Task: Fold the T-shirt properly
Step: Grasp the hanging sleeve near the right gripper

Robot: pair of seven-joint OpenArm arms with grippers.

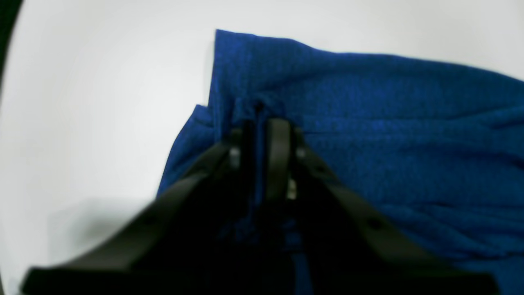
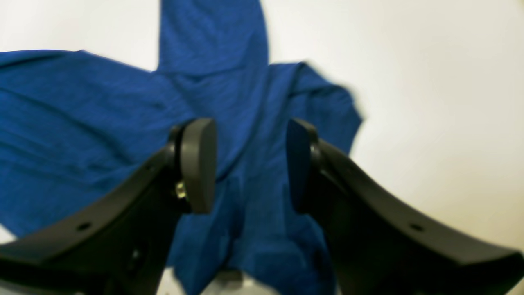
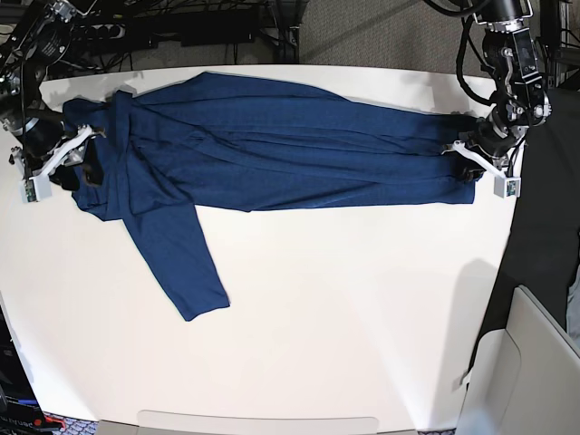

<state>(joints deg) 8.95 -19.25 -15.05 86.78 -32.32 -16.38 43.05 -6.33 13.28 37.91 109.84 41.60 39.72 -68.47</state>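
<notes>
The dark navy T-shirt (image 3: 272, 149) lies stretched across the far half of the white table (image 3: 362, 317), with one long sleeve (image 3: 177, 263) trailing toward the front left. My left gripper (image 1: 262, 123) is shut on a bunched edge of the shirt (image 1: 368, 123) at its right end; it also shows in the base view (image 3: 469, 161). My right gripper (image 2: 250, 159) is open, with its fingers apart above the shirt's left end (image 2: 82, 123), where a sleeve runs away from it. In the base view it (image 3: 74, 168) sits over the shirt's left edge.
Cables and dark equipment (image 3: 181, 27) run behind the table's far edge. A pale grey panel (image 3: 535, 362) stands off the table's right front corner. The table's right edge lies just beyond my left gripper.
</notes>
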